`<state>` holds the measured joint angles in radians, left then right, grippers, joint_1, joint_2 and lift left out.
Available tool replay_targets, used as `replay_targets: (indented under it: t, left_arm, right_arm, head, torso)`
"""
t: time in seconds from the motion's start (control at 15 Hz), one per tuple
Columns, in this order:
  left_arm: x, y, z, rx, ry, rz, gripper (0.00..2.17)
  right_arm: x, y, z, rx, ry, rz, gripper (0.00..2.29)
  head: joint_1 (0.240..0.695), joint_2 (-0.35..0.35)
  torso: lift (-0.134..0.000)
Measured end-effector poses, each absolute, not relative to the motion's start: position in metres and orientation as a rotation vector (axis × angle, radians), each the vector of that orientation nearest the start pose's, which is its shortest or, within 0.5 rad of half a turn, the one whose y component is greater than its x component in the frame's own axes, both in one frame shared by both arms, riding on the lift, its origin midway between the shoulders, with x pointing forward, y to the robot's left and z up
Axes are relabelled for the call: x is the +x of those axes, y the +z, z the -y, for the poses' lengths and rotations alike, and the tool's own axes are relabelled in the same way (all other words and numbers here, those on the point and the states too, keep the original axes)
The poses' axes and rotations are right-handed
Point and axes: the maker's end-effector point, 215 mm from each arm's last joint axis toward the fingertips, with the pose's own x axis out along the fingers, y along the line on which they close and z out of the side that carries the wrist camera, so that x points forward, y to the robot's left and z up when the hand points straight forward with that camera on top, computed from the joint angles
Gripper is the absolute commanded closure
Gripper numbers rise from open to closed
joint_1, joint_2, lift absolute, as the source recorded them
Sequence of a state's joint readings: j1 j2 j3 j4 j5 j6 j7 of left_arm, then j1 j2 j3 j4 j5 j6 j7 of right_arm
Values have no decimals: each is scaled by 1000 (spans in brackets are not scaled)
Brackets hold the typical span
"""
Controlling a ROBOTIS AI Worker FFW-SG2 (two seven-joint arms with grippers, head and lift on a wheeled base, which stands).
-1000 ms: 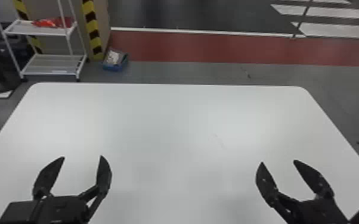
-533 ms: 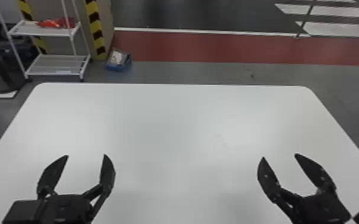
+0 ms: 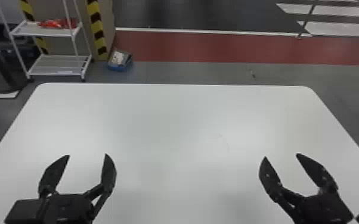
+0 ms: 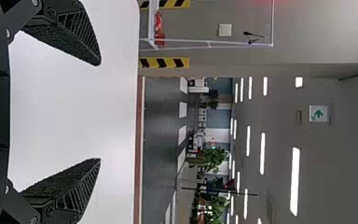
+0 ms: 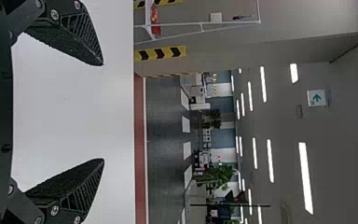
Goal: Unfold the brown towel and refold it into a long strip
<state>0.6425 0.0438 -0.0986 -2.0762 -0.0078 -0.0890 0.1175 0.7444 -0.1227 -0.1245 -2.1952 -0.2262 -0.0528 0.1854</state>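
My left gripper [image 3: 87, 155] stands open over the near left part of the white table [image 3: 170, 125] in the head view, nothing between its fingers. Over the near right part, my right gripper [image 3: 281, 155] is open too, and holds nothing. The left wrist view has the left gripper [image 4: 100, 112] with its two black fingers wide apart in front of the tabletop. Likewise the right gripper [image 5: 104, 112] in the right wrist view has its fingers spread, bare tabletop behind them. No brown towel can be made out.
Beyond the table's far left corner stand a white wire shelf [image 3: 59, 66] with red items on top and a blue box [image 3: 120, 61] on the floor. A yellow-and-black striped post [image 3: 97, 29] rises beside the shelf. The table's far edge runs across the head view.
The shelf, the blue box and the table's far edge have shifted slightly to the right in the head view. Both grippers remain open, with only a slight shift in where they appear.
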Motion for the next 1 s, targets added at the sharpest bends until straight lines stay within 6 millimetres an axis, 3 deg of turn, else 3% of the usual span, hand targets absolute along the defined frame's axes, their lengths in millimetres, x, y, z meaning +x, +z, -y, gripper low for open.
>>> replay_targets:
  t: [1.0]
  left_arm:
    - [399,-355,-199,-12,4,-51,151]
  right_arm:
    - [373,-326,260,70,140,-50,154]
  head:
    - [695,-90]
  torso:
    - [-123]
